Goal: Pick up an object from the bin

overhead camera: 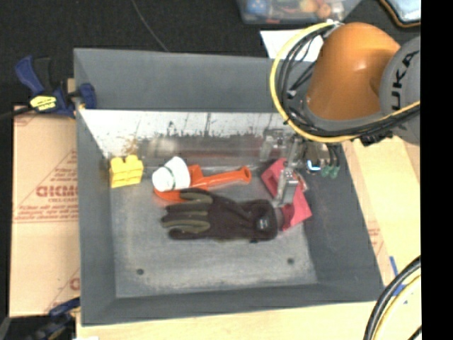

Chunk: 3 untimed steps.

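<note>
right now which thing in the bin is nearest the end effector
The pink piece under the end effector; black glove, orange tool and yellow block lie further left.

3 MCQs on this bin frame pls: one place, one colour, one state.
1. Where is the yellow block?
A) right end
B) left end of the bin floor
C) outside the bin
2. Colour of the item beneath the gripper?
A) green
B) blue
C) pink
3. The dark glove is:
A) flat on the floor
B) draped over the rim
C) lifted clear

Answers: 1 B, it sits by the left wall. 2 C, pink shows round the gripper. 3 A, it lies spread mid-floor.
</note>
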Each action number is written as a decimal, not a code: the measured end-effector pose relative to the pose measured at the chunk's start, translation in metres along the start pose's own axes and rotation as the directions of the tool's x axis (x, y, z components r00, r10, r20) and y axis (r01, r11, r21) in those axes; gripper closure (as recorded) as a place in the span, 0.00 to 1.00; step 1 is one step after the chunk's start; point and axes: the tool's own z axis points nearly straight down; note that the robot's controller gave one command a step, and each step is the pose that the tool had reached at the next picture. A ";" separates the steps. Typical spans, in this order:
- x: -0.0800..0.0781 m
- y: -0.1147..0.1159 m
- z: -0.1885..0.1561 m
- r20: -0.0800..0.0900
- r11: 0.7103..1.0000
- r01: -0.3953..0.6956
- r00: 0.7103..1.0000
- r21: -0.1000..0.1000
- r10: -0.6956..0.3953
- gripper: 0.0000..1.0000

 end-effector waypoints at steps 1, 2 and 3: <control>-0.001 0.000 -0.005 0.008 1.000 0.000 1.000 0.001 0.000 0.00; 0.016 0.041 0.120 0.010 0.977 -0.214 0.977 -0.003 0.214 0.00; 0.005 0.061 0.083 0.021 0.999 -0.044 0.999 0.001 0.044 0.00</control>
